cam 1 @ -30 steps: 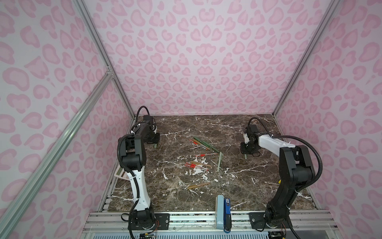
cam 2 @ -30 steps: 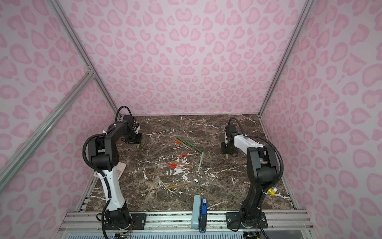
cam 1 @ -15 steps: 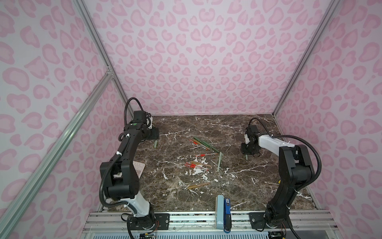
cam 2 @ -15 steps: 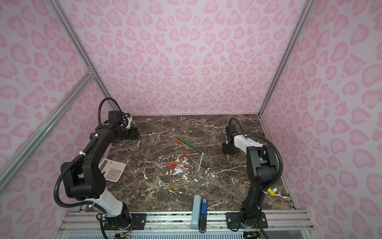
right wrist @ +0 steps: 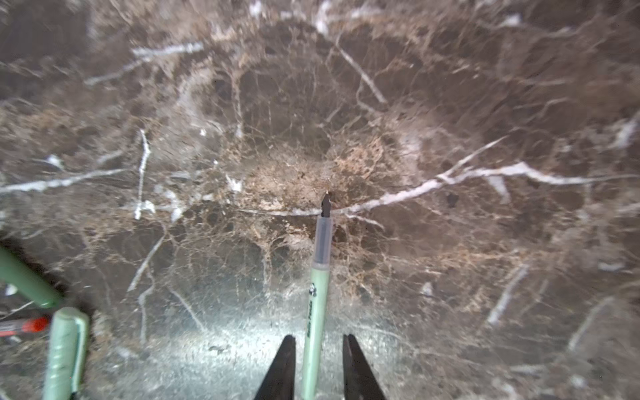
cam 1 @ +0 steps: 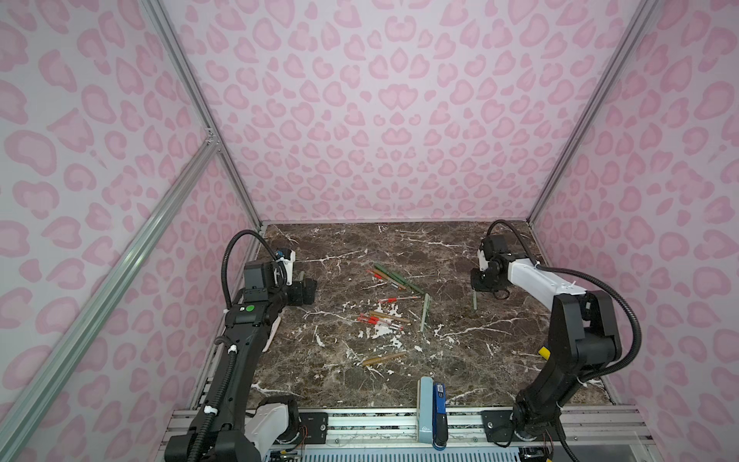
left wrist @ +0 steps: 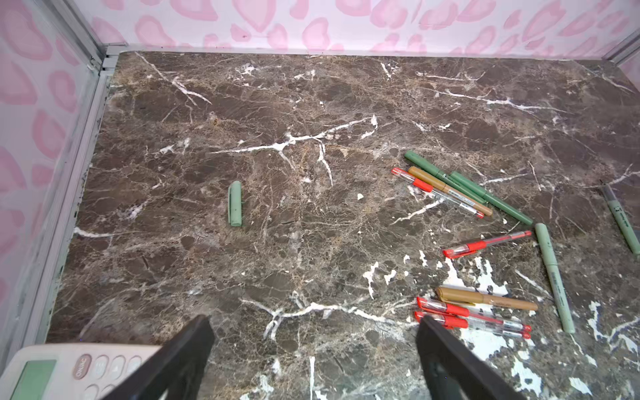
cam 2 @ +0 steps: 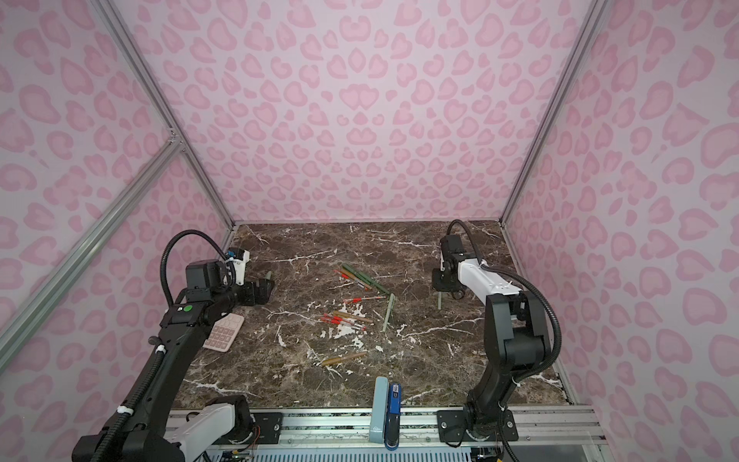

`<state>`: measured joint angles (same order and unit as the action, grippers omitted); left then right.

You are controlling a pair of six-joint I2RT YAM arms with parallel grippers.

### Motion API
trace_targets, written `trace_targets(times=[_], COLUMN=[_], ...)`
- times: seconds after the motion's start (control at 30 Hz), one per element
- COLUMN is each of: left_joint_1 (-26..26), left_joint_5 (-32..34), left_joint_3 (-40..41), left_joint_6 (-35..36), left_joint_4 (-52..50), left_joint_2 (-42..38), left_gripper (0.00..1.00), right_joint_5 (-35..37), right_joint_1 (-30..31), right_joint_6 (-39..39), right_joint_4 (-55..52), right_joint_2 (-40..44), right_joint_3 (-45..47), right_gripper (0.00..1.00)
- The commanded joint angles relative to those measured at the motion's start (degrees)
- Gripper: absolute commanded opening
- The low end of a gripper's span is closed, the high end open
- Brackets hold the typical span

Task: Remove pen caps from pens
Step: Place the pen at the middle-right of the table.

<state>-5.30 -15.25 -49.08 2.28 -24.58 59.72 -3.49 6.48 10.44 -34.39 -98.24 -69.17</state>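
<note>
Since a second ago the left arm has drawn back from the spot where it stood over the pale green cap [left wrist: 235, 204], and its jaws have spread. The left gripper [left wrist: 313, 320] now gapes wide with nothing in it, above the bare table [left wrist: 311, 121] and next to the calculator [cam 2: 224, 332]. The cap lies flat and alone on the left arm's side of the pen pile [left wrist: 450, 191], well apart from it. The right arm has hardly shifted in that time.

The right gripper [right wrist: 318, 336] has its jaws only a little parted, with the uncapped sage pen [right wrist: 320, 270] lying between them. The right wrist view shows a gap between the pen and one finger, so the hold looks let go rather than clamped. The pen's dark tip is bare and touches the marble. In both top views this pen [cam 1: 474, 300] lies on the right arm's side of the pile, near it but not in it.

The step in hand appears to be the end of one uncapping, with cap and body each set down on its own side. The pens in the pile seem to have their caps on, the red, tan and dark green ones among them, so most of the task probably remains.

The next move calls for the right jaws to lift clear of the pen without dragging it. Both arms would then go to the pile for one capped pen. The long sage pen [left wrist: 554, 280] at the pile's edge looks easiest to take, since nothing crosses it.
</note>
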Motion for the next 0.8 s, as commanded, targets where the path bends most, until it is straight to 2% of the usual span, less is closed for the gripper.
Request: trace_targets(times=[0.0,0.03,0.37,0.57,0.77], left_joint_1=[-1.8,-2.1,-3.4,-3.4,-3.4], left_joint_5=[-3.6,-3.7,-5.5,-5.1,-4.7], left_joint_3=[0.5,1.0,2.9,2.1,1.7], left_joint_6=[-1.8,-1.8,-2.7,-3.0,-2.6], left_joint_4=[4.5,5.1,8.4,7.8,7.0], left_joint_2=[-1.2,-1.6,-0.7,-0.2,0.0], left_gripper=[0.98,1.0,0.98,0.98,0.98], right_joint_5=[-1.5,-1.8,4.5,7.4,8.9], right_joint_1=[0.8,1.6,16.3,24.9,29.9], right_joint_6=[2.3,2.8,13.5,19.0,21.7], right_joint_4=[-1.7,-1.4,1.8,3.8,3.6], right_joint_2=[3.9,5.3,12.7,8.4,0.8], right_joint_3=[1.2,2.1,9.8,9.3,5.8], right_gripper=[0.3,0.32,0.47,0.48,0.42])
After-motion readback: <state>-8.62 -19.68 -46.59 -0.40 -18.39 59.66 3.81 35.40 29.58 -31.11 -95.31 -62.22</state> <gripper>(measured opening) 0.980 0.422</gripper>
